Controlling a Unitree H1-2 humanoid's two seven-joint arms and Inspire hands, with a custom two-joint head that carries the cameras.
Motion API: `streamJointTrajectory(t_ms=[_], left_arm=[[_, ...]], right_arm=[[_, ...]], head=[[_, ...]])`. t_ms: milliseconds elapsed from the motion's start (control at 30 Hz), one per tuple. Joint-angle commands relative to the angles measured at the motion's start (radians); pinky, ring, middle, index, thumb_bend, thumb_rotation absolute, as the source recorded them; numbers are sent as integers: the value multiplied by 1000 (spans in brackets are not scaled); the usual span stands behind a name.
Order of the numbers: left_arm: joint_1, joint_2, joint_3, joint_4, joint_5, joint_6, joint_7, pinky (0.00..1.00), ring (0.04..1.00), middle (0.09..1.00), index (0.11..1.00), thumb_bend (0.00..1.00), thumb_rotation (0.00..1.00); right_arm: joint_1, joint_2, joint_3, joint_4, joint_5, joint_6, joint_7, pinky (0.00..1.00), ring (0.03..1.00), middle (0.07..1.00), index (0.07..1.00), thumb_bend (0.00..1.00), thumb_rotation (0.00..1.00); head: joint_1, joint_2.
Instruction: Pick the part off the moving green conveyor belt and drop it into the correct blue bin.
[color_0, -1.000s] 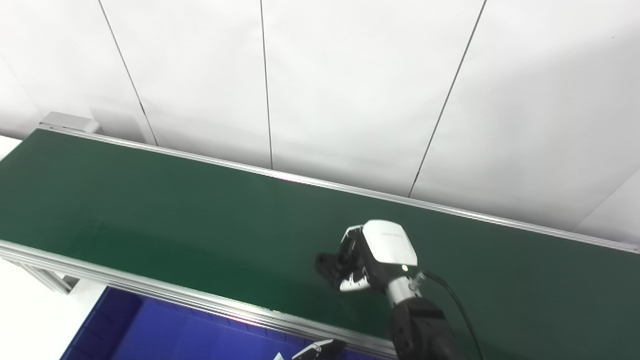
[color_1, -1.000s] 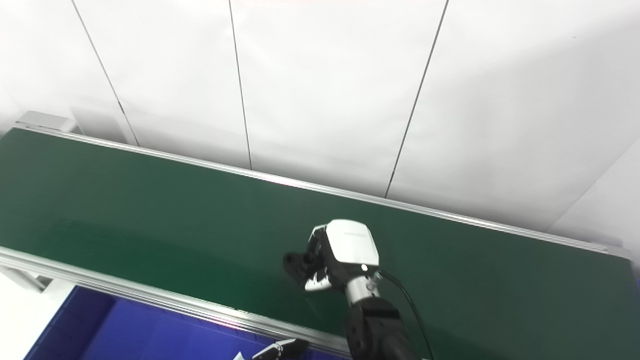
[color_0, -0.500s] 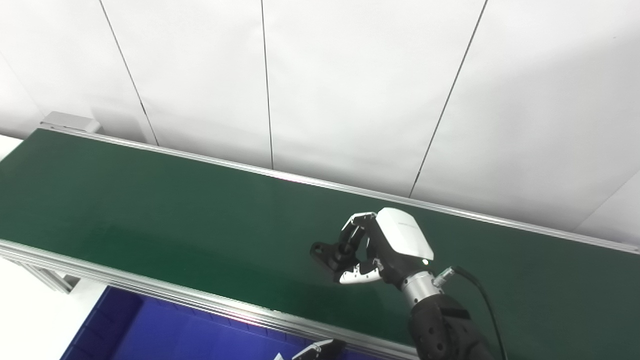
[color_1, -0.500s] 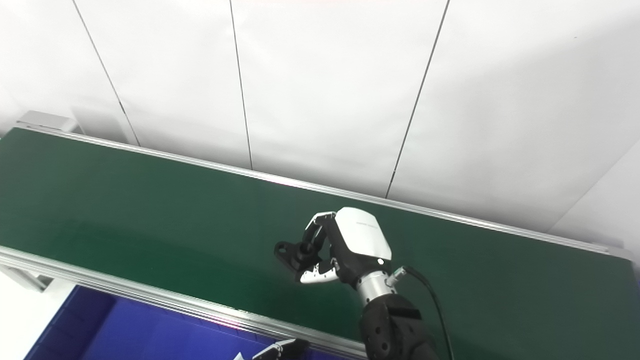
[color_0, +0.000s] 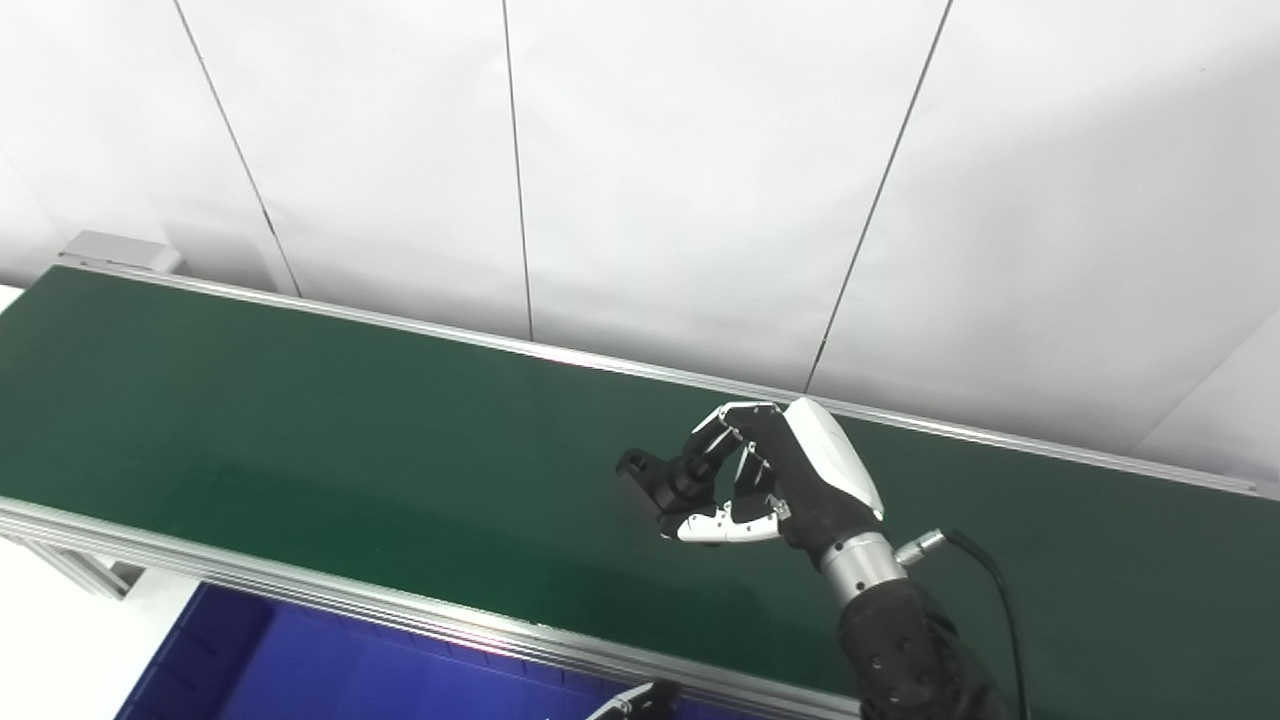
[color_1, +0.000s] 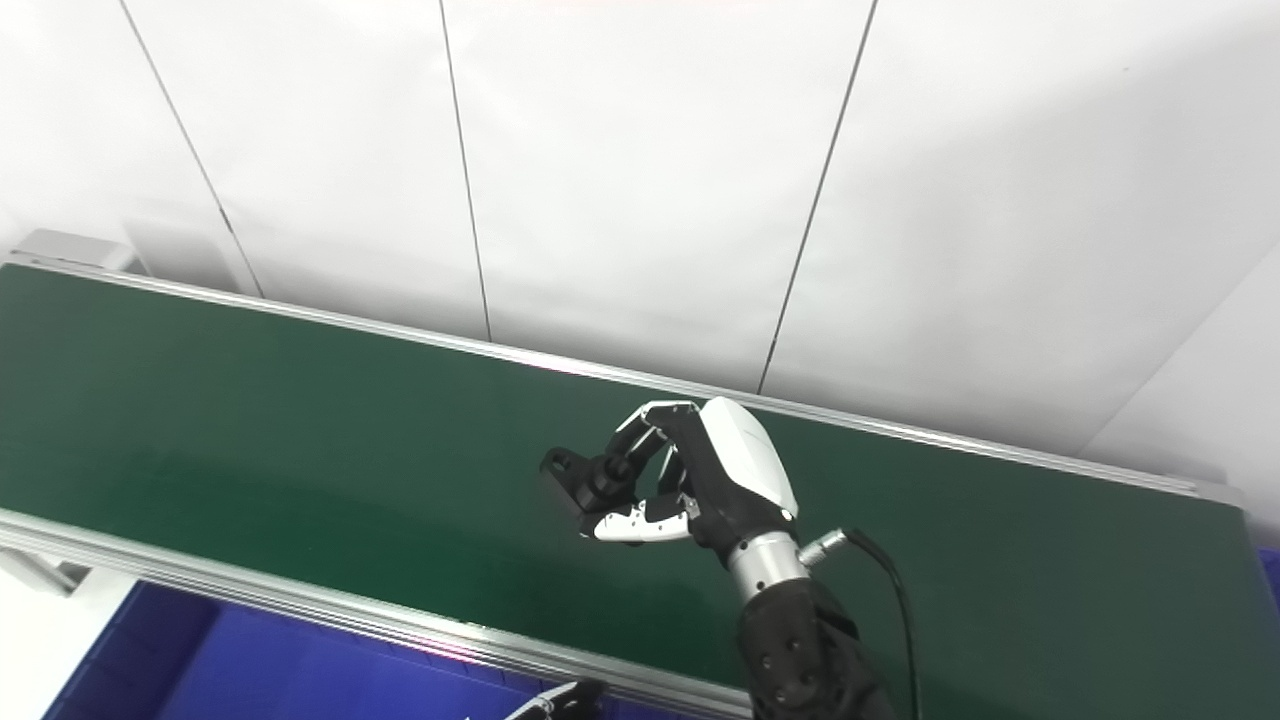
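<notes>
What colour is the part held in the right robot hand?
Black. The part sits pinched in the right robot hand, clearest in the left eye view.

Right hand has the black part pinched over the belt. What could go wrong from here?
1. The right hand seems to hold the black part only at its fingertips, most of it sticking out sideways; it may twist or slip loose.
2. The blue bin sits below the near rail; a low carry might clip it.
3. The left hand sits at the bin's edge, possibly obstructing the drop.

Blk part (color_0: 655, 483), grn belt (color_0: 300, 420), blue bin (color_0: 330, 680)
</notes>
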Motion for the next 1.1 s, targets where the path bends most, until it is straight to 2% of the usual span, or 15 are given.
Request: streamJointTrajectory(t_ms=[0,100,133,167,300,400,567,667,767,900,1067], left_arm=[[3,-11,-23,-45,-12,-35,-46,744,834,851,867,1000,976],[5,-4,-20,-51,-19,-35,-48,746,832,848,863,1000,971],[7,-3,-18,-54,-25,-35,-53,758,839,852,866,1000,967],[9,0,-16,-57,-33,-35,-59,767,845,855,869,1000,963],[17,7,-2,-67,-57,-35,-86,799,866,869,883,1000,952],[24,11,15,-73,-78,-34,-116,835,887,885,895,1000,939],[33,14,45,-87,-104,-34,-156,850,898,889,899,1000,932],[37,17,60,-95,-110,-34,-173,847,901,888,900,1000,940],[43,19,75,-98,-116,-34,-188,855,904,888,904,1000,949],[52,21,94,-102,-123,-33,-211,863,911,895,916,1000,961],[61,21,108,-111,-124,-31,-231,869,911,893,913,1000,970]], right_arm=[[-4,21,-45,-35,83,13,4,162,215,470,483,526,1],[14,24,-88,-28,153,12,-5,160,213,470,482,526,1],[21,21,-95,-28,166,12,-10,152,205,358,482,517,81],[27,18,-99,-30,174,11,-14,149,202,319,482,514,109],[53,7,-112,-43,198,3,-35,143,199,284,482,511,135],[84,11,-144,-42,268,-53,-64,152,207,293,483,510,131],[160,24,-206,-31,425,-214,-111,165,209,304,485,510,135],[196,36,-231,-30,527,-249,-111,165,210,308,485,511,138],[223,53,-258,-28,648,-239,-100,166,214,315,484,511,137],[262,68,-288,-33,775,-190,-100,173,222,322,484,512,138],[291,54,-297,-19,830,-193,-109,168,219,306,484,510,139]], head=[[-11,7],[-29,15],[-37,19],[-54,24],[-95,33],[-120,37],[-177,46],[-200,52],[-209,55],[-215,57],[-214,61]])
